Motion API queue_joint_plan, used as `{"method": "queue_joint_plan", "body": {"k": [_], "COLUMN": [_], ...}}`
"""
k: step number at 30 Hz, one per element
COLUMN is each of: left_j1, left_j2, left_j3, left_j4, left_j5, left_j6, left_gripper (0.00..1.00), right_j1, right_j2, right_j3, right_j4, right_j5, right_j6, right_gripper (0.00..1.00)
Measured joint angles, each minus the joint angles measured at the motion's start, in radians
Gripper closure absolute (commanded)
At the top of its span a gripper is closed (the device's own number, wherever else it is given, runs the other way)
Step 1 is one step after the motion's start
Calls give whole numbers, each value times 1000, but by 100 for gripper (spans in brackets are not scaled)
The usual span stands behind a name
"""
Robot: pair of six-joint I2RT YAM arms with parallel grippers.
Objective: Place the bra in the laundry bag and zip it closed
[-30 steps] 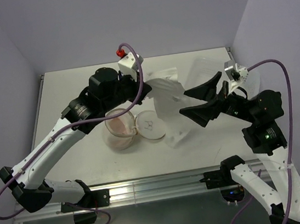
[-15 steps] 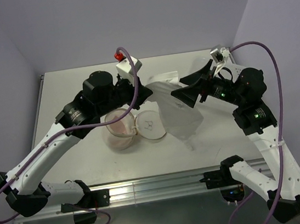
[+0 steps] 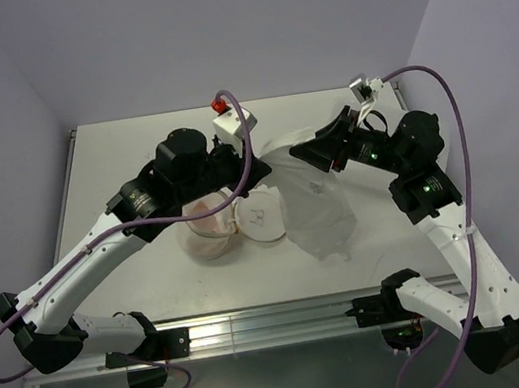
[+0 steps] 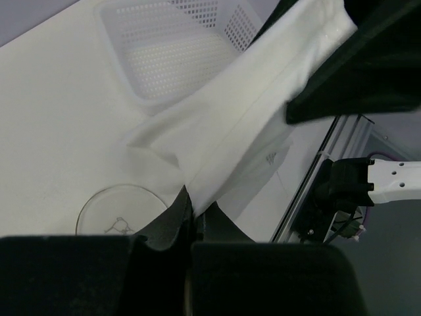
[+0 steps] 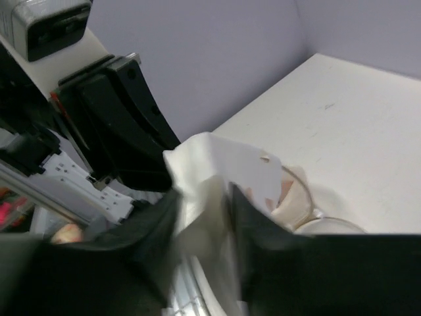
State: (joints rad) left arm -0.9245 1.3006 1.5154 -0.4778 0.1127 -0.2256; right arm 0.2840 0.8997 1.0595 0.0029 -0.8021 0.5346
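The laundry bag (image 3: 209,229) sits open on the table (image 3: 120,155) with something pinkish (image 3: 203,219) inside. Its round lid (image 3: 261,219) lies flat just right of it, touching the rim. Above and right of the bag hangs a white cloth (image 3: 314,211). The left gripper (image 4: 189,201) is pinched tight on the cloth's edge. The right gripper (image 5: 204,196) straddles a fold, too blurred to tell whether it clamps.
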Motion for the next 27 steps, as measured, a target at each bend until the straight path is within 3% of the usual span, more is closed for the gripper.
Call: {"method": "queue_joint_plan", "body": {"k": [1,3,4,6,7,10,13,18,27], "left_j1": [0,0,0,0,0,-1,-3,-3,-3], "left_j2": [0,0,-2,-10,-15,-48,-98,-197,-255], "left_j3": [-5,-13,-21,-45,-59,-129,-221,-400,-580], "left_j4": [2,4,10,37,51,103,151,230,433], "left_j5": [0,0,0,0,0,13,29,32,55], "left_j6": [0,-1,-2,-5,-7,-28,-58,-104,-166], "left_gripper": [100,99,87,63,41,15,6,1,1], "right_j1": [0,2,2,2,3,3,3,4,4], "right_j2": [6,16,18,19,17,7,1,1,2], "right_j3": [-1,-2,-3,-6,-8,-18,-18,-12,-10], "right_j4": [5,15,20,30,34,70,109,170,267], "right_j5": [0,0,0,8,14,50,84,122,128], "right_j6": [4,20,27,39,45,66,84,127,210], "right_gripper": [71,94,100,100,100,100,100,100,100]}}
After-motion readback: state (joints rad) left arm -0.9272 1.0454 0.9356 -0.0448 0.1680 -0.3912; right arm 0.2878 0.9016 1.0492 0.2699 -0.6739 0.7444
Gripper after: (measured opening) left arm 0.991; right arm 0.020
